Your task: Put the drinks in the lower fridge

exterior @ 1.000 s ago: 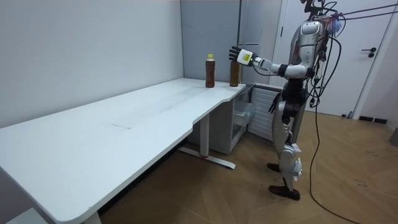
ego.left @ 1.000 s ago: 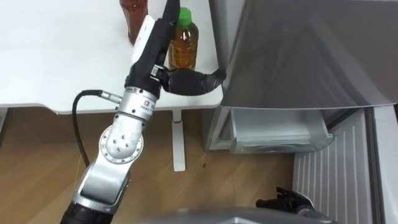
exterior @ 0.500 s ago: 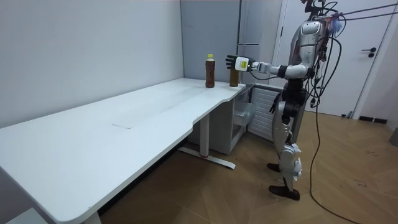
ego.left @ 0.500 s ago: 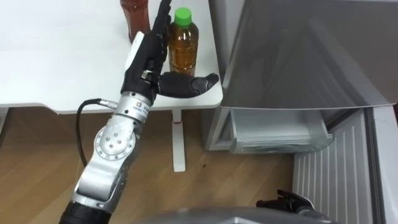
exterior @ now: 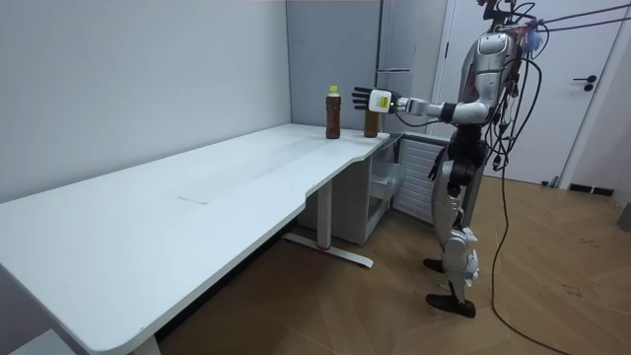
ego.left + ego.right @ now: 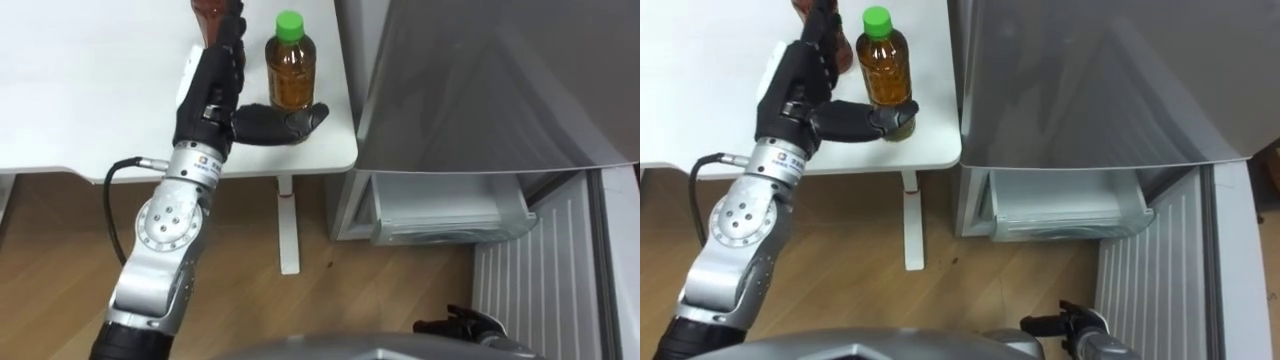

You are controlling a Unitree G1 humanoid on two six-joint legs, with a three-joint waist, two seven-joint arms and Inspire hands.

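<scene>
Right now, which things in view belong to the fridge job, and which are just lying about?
Job: green-capped bottle; second bottle; open lower fridge; left hand, fingers open, by the bottles.
Not the job: table; door; right hand, low by the fridge.

Left hand (image 6: pixel 205 90) fills gap between green-capped bottle (image 6: pixel 291 75) and reddish bottle (image 6: pixel 203 12); fridge (image 6: pixel 480 90) near right.

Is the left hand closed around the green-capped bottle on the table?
No, the left hand is open, its fingers straight beside the green-capped bottle and its thumb stretched out in front of the bottle's base.
</scene>
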